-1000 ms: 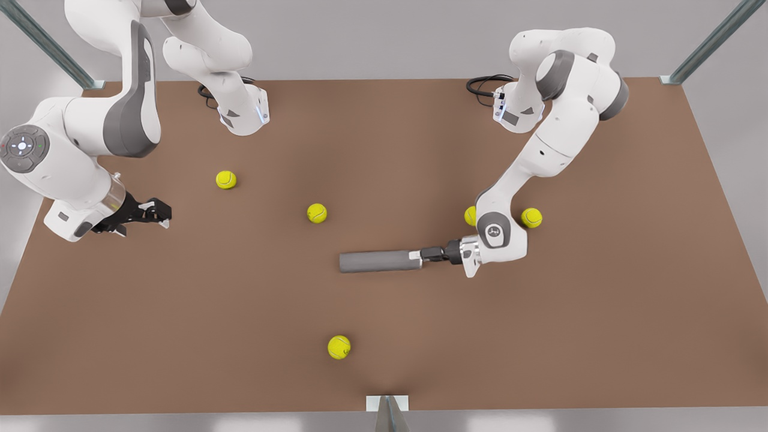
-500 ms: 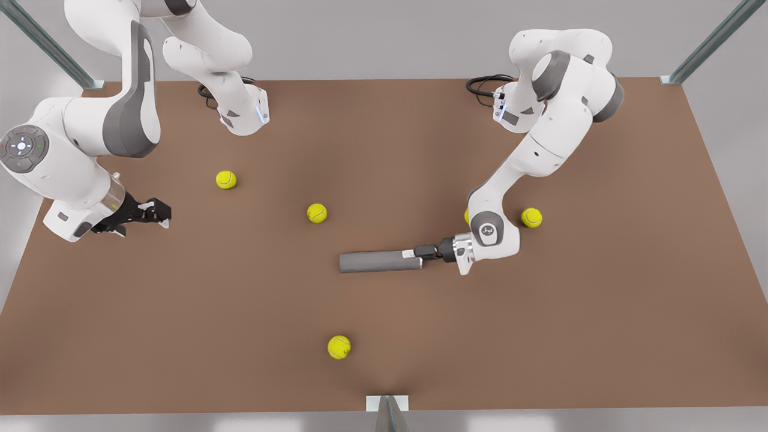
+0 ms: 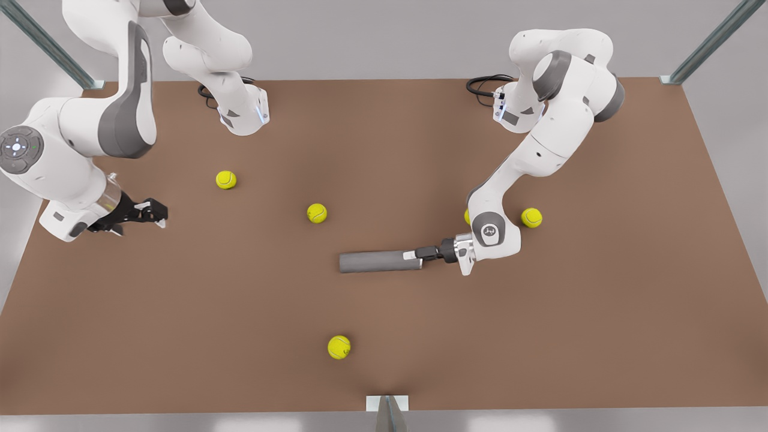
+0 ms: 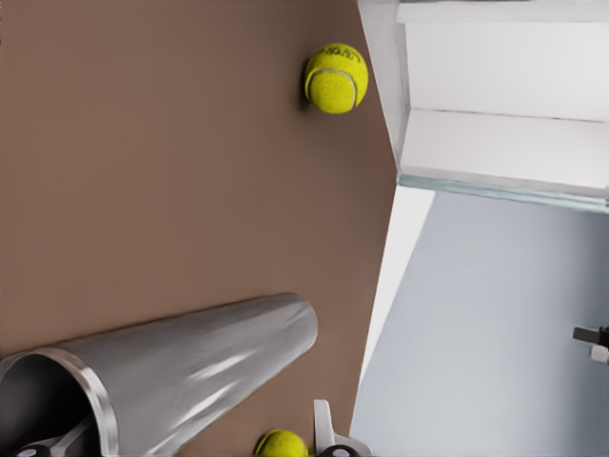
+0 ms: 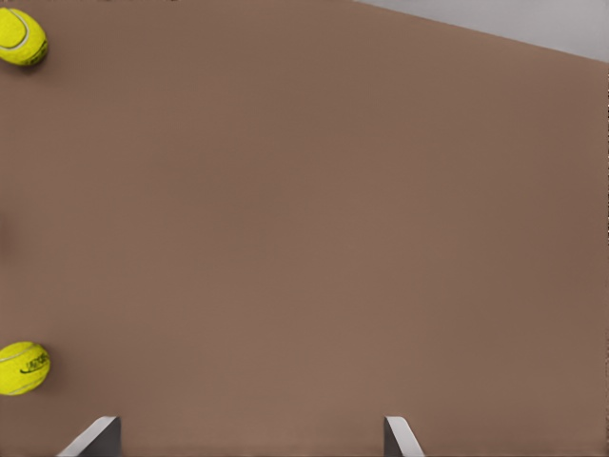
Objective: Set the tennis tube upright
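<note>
Seeing the tennis tube (image 3: 378, 261) lying on its side near the middle of the brown table (image 3: 240, 312), not upright, with its silvery rim (image 3: 411, 256) pointing toward the front view's right. Finding the left gripper (image 3: 423, 255) reaching in low and level at that rimmed end, touching or just at the open mouth; not being able to tell whether it is clamping the rim or not. Noting, in the left wrist view, the tube (image 4: 190, 371) running away from the camera along the table. Finding the right gripper (image 3: 157, 213) waiting well apart at the front view's left, spread wide above bare table (image 5: 247, 438). Counting yellow tennis balls (image 3: 317, 213) lying scattered around, none touching the tube.
</note>
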Tool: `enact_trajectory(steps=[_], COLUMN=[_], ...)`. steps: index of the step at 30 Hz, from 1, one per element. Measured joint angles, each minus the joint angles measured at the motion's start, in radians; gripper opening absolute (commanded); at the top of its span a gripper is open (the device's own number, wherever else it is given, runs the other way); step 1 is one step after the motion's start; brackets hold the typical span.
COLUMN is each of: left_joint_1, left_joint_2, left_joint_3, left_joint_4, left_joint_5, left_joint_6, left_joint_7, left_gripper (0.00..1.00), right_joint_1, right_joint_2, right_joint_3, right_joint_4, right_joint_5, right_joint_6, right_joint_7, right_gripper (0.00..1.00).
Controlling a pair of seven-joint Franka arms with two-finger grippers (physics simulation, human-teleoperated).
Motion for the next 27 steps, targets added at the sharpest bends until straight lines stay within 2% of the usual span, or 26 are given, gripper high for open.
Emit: enact_trajectory(steps=[15, 21, 23, 25, 27], left_joint_1=[0.030, 0.080, 0.083, 0.082, 0.082], left_joint_2=[-0.007, -0.007, -0.007, -0.007, -0.007], left_joint_3=[-0.035, -0.091, -0.094, -0.094, -0.094], left_joint_4=[0.002, 0.002, 0.002, 0.002, 0.003], left_joint_5=[-0.046, -0.060, -0.065, -0.070, -0.072], left_joint_6=[-0.005, -0.003, -0.003, -0.003, -0.002], left_joint_7=[-0.006, -0.014, -0.014, -0.014, -0.014], left_gripper=[0.96, 0.95, 0.85, 0.67, 0.55], right_joint_1=[0.004, 0.005, 0.004, 0.004, 0.004], right_joint_2=[0.014, 0.014, 0.013, 0.014, 0.012], right_joint_3=[0.000, -0.001, -0.001, -0.001, -0.001], right_joint_4=[0.006, 0.006, 0.007, 0.007, 0.007], right_joint_5=[0.011, 0.012, 0.012, 0.012, 0.012], right_joint_6=[-0.020, -0.025, -0.025, -0.025, -0.025], right_joint_7=[0.045, 0.045, 0.045, 0.045, 0.046], right_gripper=[1.00, 1.00, 1.00, 1.00, 1.00])
